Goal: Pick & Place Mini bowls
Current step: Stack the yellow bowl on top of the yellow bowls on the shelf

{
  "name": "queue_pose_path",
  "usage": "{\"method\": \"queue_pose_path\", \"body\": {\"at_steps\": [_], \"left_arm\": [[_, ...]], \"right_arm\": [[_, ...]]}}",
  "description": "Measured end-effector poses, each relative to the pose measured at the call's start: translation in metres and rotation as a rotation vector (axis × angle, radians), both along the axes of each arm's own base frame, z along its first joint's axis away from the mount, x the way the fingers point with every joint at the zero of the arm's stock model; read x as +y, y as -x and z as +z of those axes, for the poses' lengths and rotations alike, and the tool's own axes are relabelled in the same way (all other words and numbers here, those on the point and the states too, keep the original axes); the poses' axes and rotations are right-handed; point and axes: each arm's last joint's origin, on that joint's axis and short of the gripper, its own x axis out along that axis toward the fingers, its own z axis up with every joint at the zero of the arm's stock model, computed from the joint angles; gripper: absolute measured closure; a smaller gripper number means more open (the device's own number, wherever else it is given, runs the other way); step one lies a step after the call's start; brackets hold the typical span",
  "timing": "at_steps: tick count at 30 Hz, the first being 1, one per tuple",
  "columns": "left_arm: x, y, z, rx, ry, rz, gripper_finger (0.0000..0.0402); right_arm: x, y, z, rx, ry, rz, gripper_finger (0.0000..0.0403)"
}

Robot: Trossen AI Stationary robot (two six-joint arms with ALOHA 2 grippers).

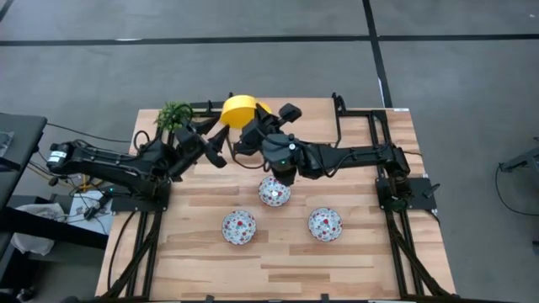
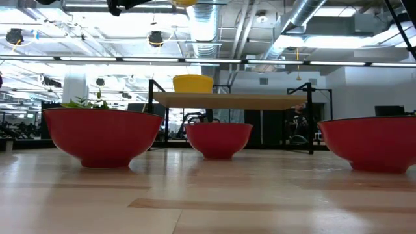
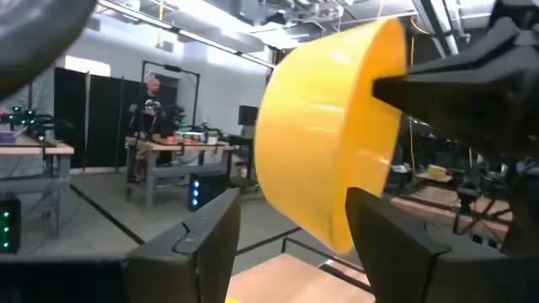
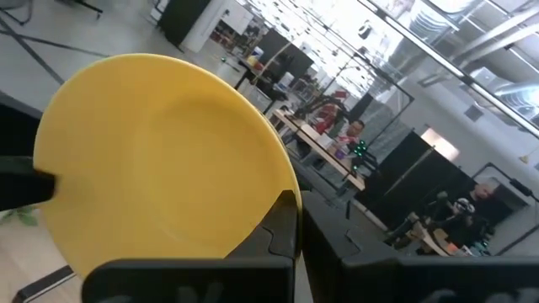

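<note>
Three patterned bowls point(image 1: 274, 191) sit nearest on the front half of the wooden table point(image 1: 354, 252) in the overhead view, white inside with red-and-blue flowers, well apart from one another; behind them both arms meet over the back edge around a yellow bowl point(image 1: 239, 109), just beside a small green plant point(image 1: 173, 115). From table height the same three show red outsides point(image 2: 101, 135), and another yellow bowl point(image 2: 193, 83) rests on a raised shelf point(image 2: 227, 99) at the back. Past the left gripper point(image 3: 290, 223), its fingers spread and gripping nothing, the yellow bowl point(image 3: 324, 135) hangs tilted on its side, with the other arm's dark finger touching its rim. Over the right gripper point(image 4: 296, 227), the fingers are clenched on the rim of the yellow bowl point(image 4: 160, 160), whose hollow faces that camera. I would judge the bowl light, stiff, glossy and so slippery, unlikely to chip if dropped; the rim, pinched wall between fingers, looks the best hold.
</note>
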Motion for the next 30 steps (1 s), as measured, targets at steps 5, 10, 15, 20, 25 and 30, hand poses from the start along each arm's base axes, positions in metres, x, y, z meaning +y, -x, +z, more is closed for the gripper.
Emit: {"method": "queue_pose_path", "body": {"at_steps": [5,10,15,20,25,30], "left_arm": [[0.005,0.0,0.0,-0.032,0.036,0.012,0.0217],[0.006,0.0,0.0,-0.038,0.041,0.011,0.0257],[0.006,0.0,0.0,-0.038,0.031,-0.015,0.0316],[0.007,0.001,0.001,-0.049,0.047,0.018,0.0388],[0.01,0.001,0.0,-0.055,0.058,0.025,0.0393],[0.013,0.0,0.0,-0.064,0.064,0.019,0.0398]], "right_arm": [[0.001,-0.001,0.0,-0.002,-0.002,0.039,0.0403],[0.001,-0.001,0.0,-0.006,-0.003,0.042,0.0403],[0.001,-0.001,0.0,-0.009,-0.005,0.047,0.0403],[0.002,-0.002,0.001,-0.036,-0.018,0.081,0.0402],[0.008,-0.001,-0.001,0.007,-0.015,0.128,0.0393],[0.019,-0.001,-0.003,0.058,0.003,0.199,0.0348]]}}
